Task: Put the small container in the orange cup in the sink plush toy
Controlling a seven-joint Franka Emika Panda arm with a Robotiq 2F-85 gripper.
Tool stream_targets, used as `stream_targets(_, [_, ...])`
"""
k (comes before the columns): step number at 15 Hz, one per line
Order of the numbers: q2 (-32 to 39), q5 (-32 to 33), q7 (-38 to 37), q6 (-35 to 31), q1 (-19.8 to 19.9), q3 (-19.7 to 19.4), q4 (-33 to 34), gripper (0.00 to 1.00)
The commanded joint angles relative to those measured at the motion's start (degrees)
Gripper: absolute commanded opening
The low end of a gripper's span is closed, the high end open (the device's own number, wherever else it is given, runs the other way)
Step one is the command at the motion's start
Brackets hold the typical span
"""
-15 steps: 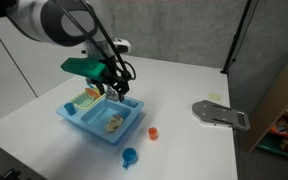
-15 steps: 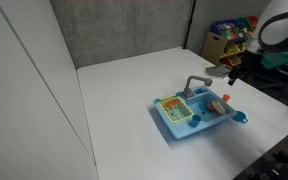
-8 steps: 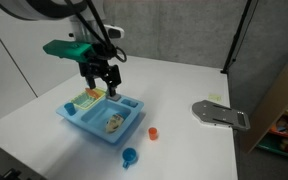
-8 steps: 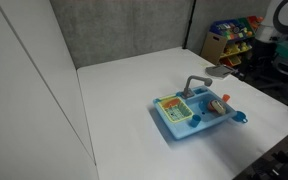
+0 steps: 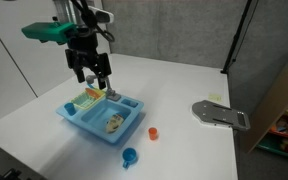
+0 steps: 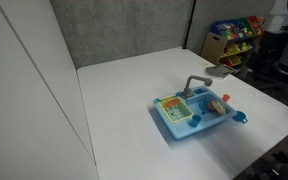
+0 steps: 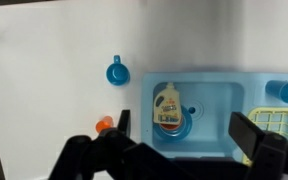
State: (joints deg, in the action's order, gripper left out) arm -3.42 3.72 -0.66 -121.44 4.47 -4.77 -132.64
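Gripper (image 7: 182,126): released, jaws spread wide, nothing between them. In an exterior view it hangs high in the upper left of the frame (image 5: 89,72), well clear of the sink (image 7: 219,100).

Small container (image 7: 167,105): lies in the sink's basin, centre of the wrist view. It is cream-beige with a darker label patch, and appears to be on its side. In an exterior view (image 5: 114,123) it sits at one end of the basin, close to the wall.

Handling (judgement): a hollow toy plastic piece, light and stiff. It is smooth and rounded, so it may slip or roll under a poor pinch. I would take it across the narrow middle of the body, pads on opposite flanks, with light closure.

Unclear:
- The container's lower end shows an orange tinge in the wrist view. Possibly this is something under it; I cannot tell.
- A small orange cylinder (image 5: 152,131) stands on the bench (image 5: 184,80) just beside the sink. In the wrist view (image 7: 104,124) one finger half covers it.
- The rack section (image 7: 284,125) is cut off at the right edge of the wrist view.
- The blue cup (image 7: 116,72) stands on the bench, close beside the sink.
- The faucet (image 6: 194,85) shows only in an exterior view. There the basin's contents are too small to read.
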Motion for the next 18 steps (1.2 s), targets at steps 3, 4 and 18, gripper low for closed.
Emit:
stream_targets(3, [0.01,-0.01,0.02,0.12,0.09,0.08,-0.24,1.0])
stream_targets(4, [-0.48,-0.21,0.28,0.02,0.05,0.09,-0.54,1.0])
stream_targets(18, [-13.32,-0.86,1.1,14.3,-0.81,0.97,1.12,1.0])
